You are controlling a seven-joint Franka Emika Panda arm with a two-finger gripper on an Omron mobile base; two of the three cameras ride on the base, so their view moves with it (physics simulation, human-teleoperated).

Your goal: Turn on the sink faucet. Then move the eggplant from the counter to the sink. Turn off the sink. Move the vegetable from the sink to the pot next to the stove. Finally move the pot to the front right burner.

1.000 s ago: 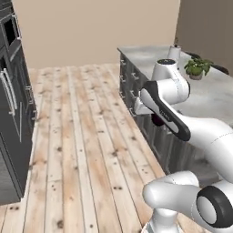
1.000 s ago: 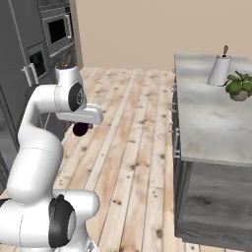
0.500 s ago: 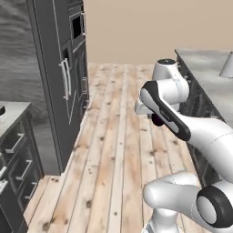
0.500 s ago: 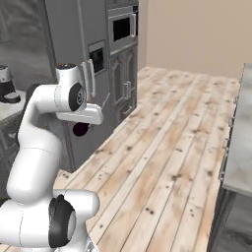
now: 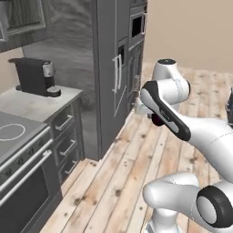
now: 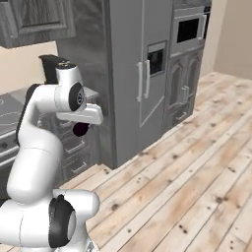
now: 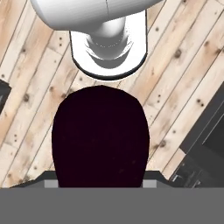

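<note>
The eggplant (image 7: 100,135), dark purple and almost black, sits between the jaws of my gripper (image 7: 100,175), and its bulk hides the fingertips in the hand view. From the base it shows as a dark oval (image 5: 158,120) (image 6: 80,129) under the white hand, held over the wooden floor. My gripper (image 5: 154,117) (image 6: 82,124) is shut on it. A stove (image 5: 13,134) with a round burner ring (image 5: 10,132) lies at the left, beside a light stone counter (image 5: 27,103). The sink, the faucet and the pot are out of view.
A black coffee machine (image 5: 34,75) stands on the counter, with grey drawers (image 5: 66,136) below it. A tall grey fridge (image 5: 113,77) (image 6: 142,74) and a wall oven (image 5: 136,27) (image 6: 189,29) stand behind. The plank floor (image 5: 113,182) stretches ahead and to the right.
The whole picture has swung: the base has turned, the island counter has left the views, and the fridge, counter and stove have come in. The arm holds the eggplant as before.
</note>
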